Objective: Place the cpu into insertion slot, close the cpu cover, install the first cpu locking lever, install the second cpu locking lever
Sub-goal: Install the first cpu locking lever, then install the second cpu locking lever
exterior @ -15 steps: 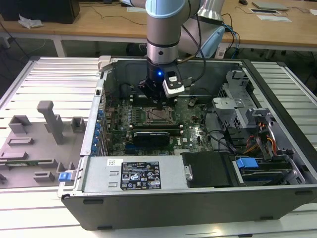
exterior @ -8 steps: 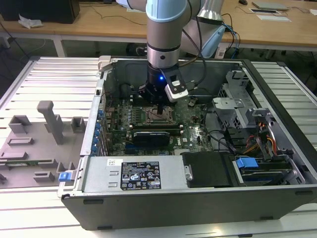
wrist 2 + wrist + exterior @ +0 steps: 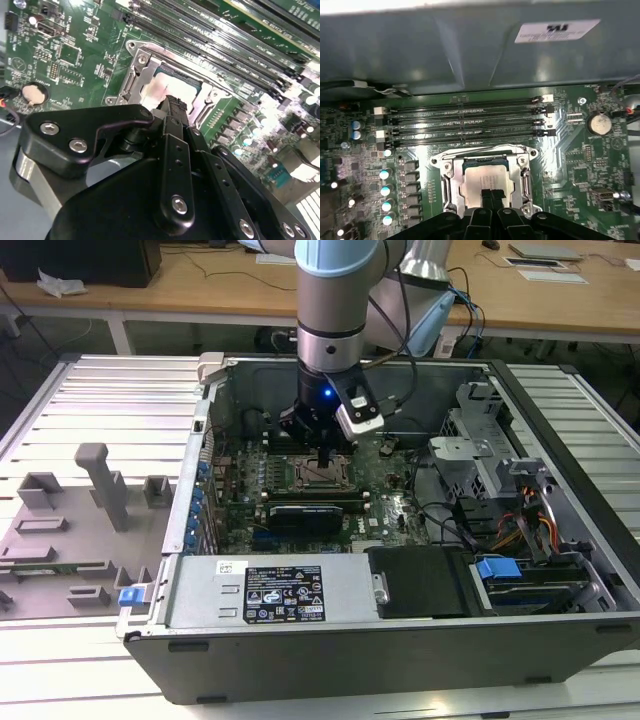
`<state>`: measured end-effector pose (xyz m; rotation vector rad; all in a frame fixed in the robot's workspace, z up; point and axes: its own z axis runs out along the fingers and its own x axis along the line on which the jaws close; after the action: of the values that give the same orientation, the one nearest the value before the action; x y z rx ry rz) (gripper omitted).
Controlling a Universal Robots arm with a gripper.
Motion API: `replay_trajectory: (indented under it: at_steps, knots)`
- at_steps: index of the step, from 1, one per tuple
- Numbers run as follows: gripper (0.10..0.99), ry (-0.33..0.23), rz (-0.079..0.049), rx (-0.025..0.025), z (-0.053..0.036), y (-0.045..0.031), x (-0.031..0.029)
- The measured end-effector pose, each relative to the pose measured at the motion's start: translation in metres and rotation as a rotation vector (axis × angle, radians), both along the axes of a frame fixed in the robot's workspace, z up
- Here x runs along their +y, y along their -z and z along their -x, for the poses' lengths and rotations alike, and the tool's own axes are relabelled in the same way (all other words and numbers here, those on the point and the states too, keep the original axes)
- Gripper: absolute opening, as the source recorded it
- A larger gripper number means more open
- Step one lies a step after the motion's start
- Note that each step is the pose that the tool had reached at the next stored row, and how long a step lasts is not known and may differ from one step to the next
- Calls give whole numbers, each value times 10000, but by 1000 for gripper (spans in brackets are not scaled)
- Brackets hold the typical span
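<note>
Silvery cpu (image 3: pixel 482 177) under one claw (image 3: pixel 491 196)

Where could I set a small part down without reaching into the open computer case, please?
The ribbed metal table is bare behind and in front of the grey fixture tray. Inside the case it is crowded: the pincer sits over the cpu, with memory slots beside it.

We see a ribbed metal bench (image 3: pixel 120 390) carrying an open computer case (image 3: pixel 400 640), which spans its middle and the exterior view's right. To the exterior view's left of the case lies a grey fixture tray (image 3: pixel 70 540) with upright blocks, just beside it.
</note>
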<state>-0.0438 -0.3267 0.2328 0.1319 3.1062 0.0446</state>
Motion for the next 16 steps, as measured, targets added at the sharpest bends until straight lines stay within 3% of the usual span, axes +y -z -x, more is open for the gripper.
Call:
replay_trajectory:
  at_steps: [2, 16]
  knots:
    - [106, 0, -1, 0, 0, -44, 1]
    - [106, -1, 6, 1, -1, -49, 1]
